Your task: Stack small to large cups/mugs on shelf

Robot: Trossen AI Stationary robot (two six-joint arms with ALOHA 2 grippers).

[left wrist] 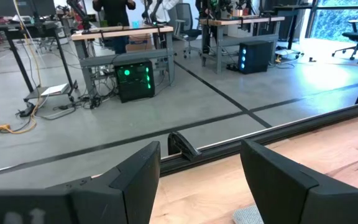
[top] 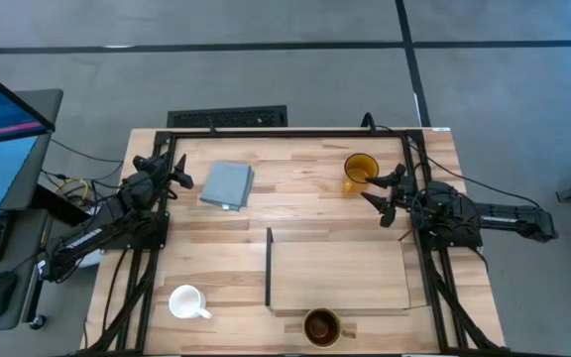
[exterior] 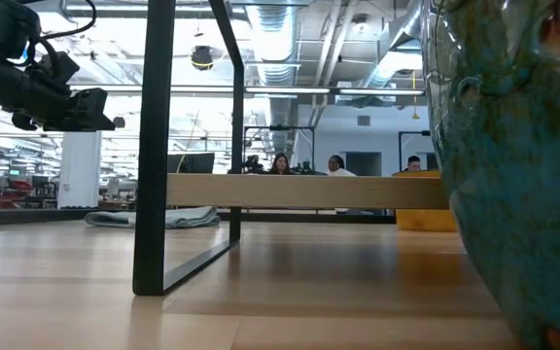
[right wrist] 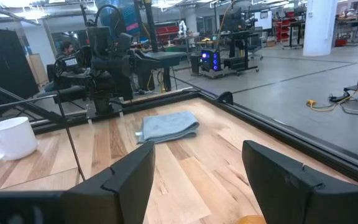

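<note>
The yellow-amber mug (top: 359, 171) stands upright near the table's far right. My right gripper (top: 373, 188) hovers open just on its near right side, and only the mug's rim (right wrist: 253, 219) shows in the right wrist view. The small white mug (top: 186, 300) (right wrist: 11, 138) stands near the table's near left corner. The blue-green glazed mug with the dark inside (top: 321, 326) (exterior: 513, 175) stands at the table's near edge, against the shelf's near side. The shelf (top: 340, 278) is a light-wood board with a dark open frame leg on its left short edge. My left gripper (top: 179, 171) (left wrist: 201, 149) waits open at the far left.
A folded grey-blue cloth (top: 227, 184) (right wrist: 166, 126) lies flat on the far left part of the table, just right of my left gripper. A dark frame rail (top: 285, 132) runs along the table's far edge. People sit at desks in the room beyond (exterior: 304, 165).
</note>
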